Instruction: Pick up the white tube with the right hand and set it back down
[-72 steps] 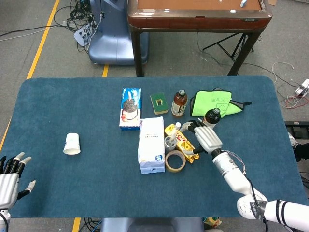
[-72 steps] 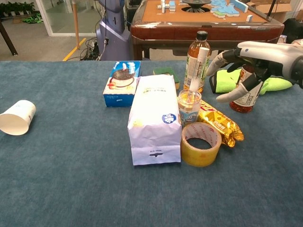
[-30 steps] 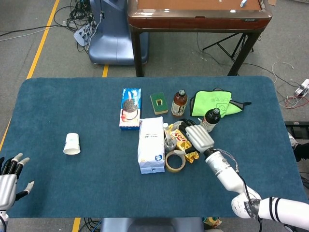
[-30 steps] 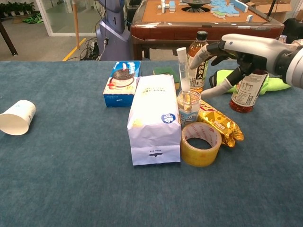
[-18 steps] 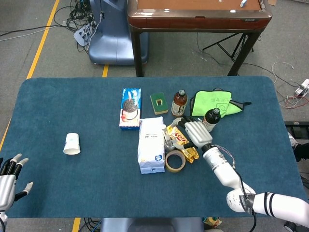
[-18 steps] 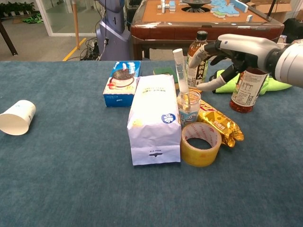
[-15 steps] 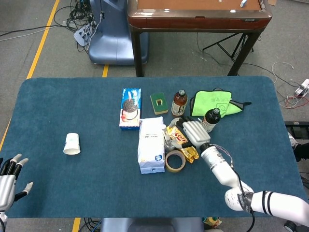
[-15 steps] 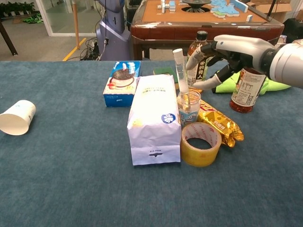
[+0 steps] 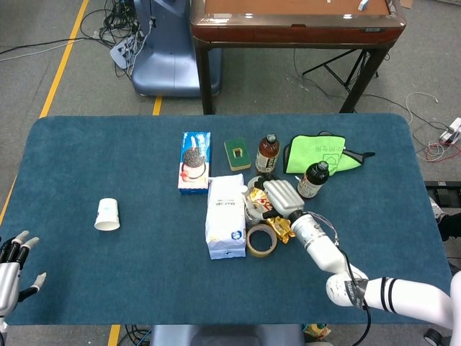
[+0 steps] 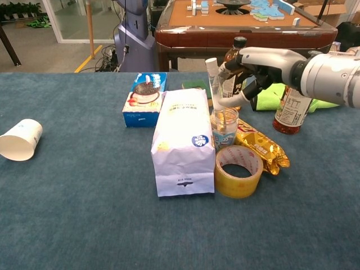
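Note:
The white tube (image 10: 214, 84) stands tilted in a clear cup (image 10: 224, 128), between a white bag (image 10: 183, 140) and a gold snack packet (image 10: 261, 147). My right hand (image 10: 250, 66) reaches in from the right at the tube's upper half. Its forefinger tip and thumb tip are apart and lie right against the tube's side; I cannot tell whether they touch it. In the head view the right hand (image 9: 281, 194) partly covers the cup and tube. My left hand (image 9: 11, 267) is held above the table's near left corner, fingers spread and holding nothing.
A tape roll (image 10: 238, 171) lies in front of the cup. A dark bottle (image 10: 291, 109), a tea bottle (image 9: 267, 153) and a green cloth (image 9: 317, 153) lie behind the right hand. A blue box (image 9: 194, 161), a green sponge (image 9: 237, 153) and a paper cup (image 9: 107, 214) lie further left.
My right hand has moved left, from beside the dark bottle to the tube. The tube tipped from leaning right to leaning left in the cup. The left hand stayed almost still.

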### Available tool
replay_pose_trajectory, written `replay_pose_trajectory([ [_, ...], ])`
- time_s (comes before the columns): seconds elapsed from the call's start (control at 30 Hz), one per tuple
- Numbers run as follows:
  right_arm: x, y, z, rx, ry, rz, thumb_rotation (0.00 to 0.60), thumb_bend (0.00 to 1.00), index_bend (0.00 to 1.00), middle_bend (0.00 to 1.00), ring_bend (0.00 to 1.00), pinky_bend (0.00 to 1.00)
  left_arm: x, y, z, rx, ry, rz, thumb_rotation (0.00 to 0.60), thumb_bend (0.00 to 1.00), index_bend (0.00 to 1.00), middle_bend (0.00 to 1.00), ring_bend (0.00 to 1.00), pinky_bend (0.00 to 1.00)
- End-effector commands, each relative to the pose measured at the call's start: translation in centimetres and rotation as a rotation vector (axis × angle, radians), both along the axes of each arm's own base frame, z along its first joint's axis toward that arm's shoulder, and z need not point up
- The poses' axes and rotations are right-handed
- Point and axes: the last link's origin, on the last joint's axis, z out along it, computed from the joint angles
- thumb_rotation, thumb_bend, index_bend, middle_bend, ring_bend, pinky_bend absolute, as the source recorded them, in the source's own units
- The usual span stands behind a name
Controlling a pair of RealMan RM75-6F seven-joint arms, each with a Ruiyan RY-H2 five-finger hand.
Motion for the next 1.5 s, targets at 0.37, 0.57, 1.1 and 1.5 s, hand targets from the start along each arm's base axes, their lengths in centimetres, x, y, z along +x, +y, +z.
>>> replay_pose_trajectory([
  [0.37, -0.30, 0.03, -0.45, 0.021, 0.018, -0.012, 0.600, 0.42, 0.42, 0.29, 0.13, 0.14, -0.11, -0.03, 0.10, 0.002, 0.000, 0.001, 0.600, 0.27, 0.20, 0.10, 0.11, 0.00],
  [0.57, -0.29, 0.00, -0.69, 0.028, 0.019, -0.012, 0.600, 0.42, 0.43, 0.29, 0.13, 0.14, -0.08, 0.07, 0.06, 0.001, 0.000, 0.000, 0.600, 0.27, 0.20, 0.10, 0.11, 0.00],
  [1.1, -0.18, -0.23, -1.12, 0.034, 0.013, -0.014, 0.600, 0.51, 0.45, 0.30, 0.13, 0.14, -0.42, -0.05, 0.11, 0.004, 0.000, 0.010, 0.600, 0.27, 0.20, 0.10, 0.11, 0.00],
  [1.5, -0.48, 0.11, -0.60, 0.005, -0.016, -0.008, 0.600, 0.57, 0.52, 0.35, 0.14, 0.14, -0.48, -0.01, 0.05, 0.000, 0.002, 0.012, 0.600, 0.27, 0.20, 0.10, 0.11, 0.00],
])
